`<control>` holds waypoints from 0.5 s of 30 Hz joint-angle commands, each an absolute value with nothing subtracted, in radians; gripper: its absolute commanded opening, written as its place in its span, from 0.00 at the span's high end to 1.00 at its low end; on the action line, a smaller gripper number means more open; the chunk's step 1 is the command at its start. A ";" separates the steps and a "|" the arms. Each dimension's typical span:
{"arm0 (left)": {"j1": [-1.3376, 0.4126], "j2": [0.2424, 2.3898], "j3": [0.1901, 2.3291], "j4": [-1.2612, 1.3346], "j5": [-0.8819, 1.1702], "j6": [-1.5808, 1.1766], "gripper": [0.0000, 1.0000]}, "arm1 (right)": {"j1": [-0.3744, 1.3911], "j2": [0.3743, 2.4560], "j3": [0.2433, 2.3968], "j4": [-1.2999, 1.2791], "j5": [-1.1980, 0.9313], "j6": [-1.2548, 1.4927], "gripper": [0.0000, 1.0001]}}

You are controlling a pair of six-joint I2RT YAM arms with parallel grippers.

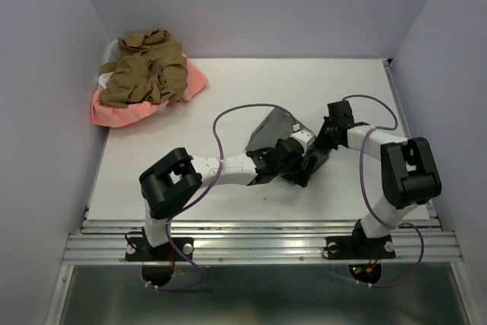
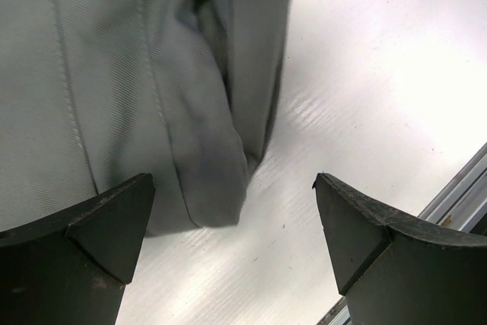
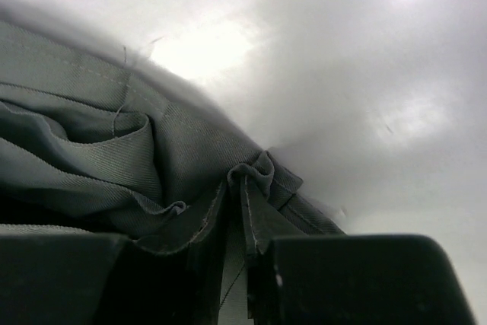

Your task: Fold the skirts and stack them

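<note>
1. Work item. The grey skirt (image 1: 270,133) lies on the table (image 1: 175,127), near its middle and a little right of centre, between my two wrists. It is not flat. From above it reads as a dark, bunched wedge. Close up it shows twill weave, stitched seams, a loose rolled edge and several soft folds lying over one another.

2. Right gripper (image 3: 236,272). The jaws stand close together, with a puckered ridge of the skirt's hem caught in the narrow gap between them. I judge this to be a pinch on the cloth; how firm it is I cannot tell.

3. Left gripper (image 2: 233,188). The jaws are spread wide and hold nothing. They sit low over the skirt's edge, one finger over the cloth and the other over bare table.

4. Step in hand, as I judge it: spreading the first skirt for its fold. No fold is made yet.

5. Next move calls for: lowering the left gripper onto the free edge, closing on one layer only, then drawing both corners apart until the cloth lies smooth.

6. Remaining items. The tan-brown skirt (image 1: 144,70) is heaped on the salmon-pink skirt (image 1: 114,112) at the far left corner, well apart from both grippers.
</note>
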State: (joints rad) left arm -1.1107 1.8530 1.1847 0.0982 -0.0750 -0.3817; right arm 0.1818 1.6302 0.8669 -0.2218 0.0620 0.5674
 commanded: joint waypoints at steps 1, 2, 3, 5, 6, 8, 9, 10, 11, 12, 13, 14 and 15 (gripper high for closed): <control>-1.111 1.804 1.198 0.130 -0.089 -0.374 0.01 | 0.179 1.744 0.926 -0.155 0.009 0.537 0.80; -1.111 1.801 1.195 0.126 -0.097 -0.377 0.01 | 0.179 1.761 0.968 -0.150 -0.026 0.532 0.77; -1.109 1.798 1.193 0.115 -0.101 -0.382 0.01 | 0.179 1.776 0.989 -0.144 -0.044 0.526 0.76; -1.111 1.780 1.175 0.089 -0.110 -0.403 0.01 | 0.179 1.810 1.044 -0.091 -0.159 0.484 0.67; -1.111 1.766 1.163 0.089 -0.110 -0.413 0.01 | 0.179 1.822 1.069 -0.078 -0.199 0.465 0.64; -1.109 1.701 1.111 0.103 -0.118 -0.445 0.01 | 0.179 1.859 1.148 -0.077 -0.282 0.428 0.54; -1.109 1.671 1.095 0.106 -0.124 -0.455 0.01 | 0.179 1.867 1.149 -0.087 -0.297 0.419 0.48; -1.109 1.642 1.077 0.106 -0.135 -0.465 0.01 | 0.179 1.871 1.201 -0.104 -0.305 0.411 0.43; -1.109 1.584 1.051 0.095 -0.176 -0.485 0.01 | 0.179 1.871 1.227 -0.141 -0.311 0.384 0.31; -1.109 1.554 1.043 0.080 -0.205 -0.495 0.01 | 0.179 1.864 1.250 -0.161 -0.302 0.377 0.29; -1.108 1.530 1.040 0.055 -0.236 -0.511 0.01 | 0.179 1.853 1.270 -0.179 -0.284 0.373 0.27; -1.104 1.484 1.037 0.002 -0.292 -0.524 0.01 | 0.179 1.839 1.307 -0.211 -0.247 0.365 0.24; -1.097 1.461 1.037 -0.041 -0.319 -0.553 0.01 | 0.179 1.809 1.324 -0.230 -0.229 0.364 0.19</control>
State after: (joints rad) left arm -1.1103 1.6062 1.0416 0.0387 -0.1658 -0.4698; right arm 0.1818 1.8744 1.2228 -0.1761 -0.2417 0.4232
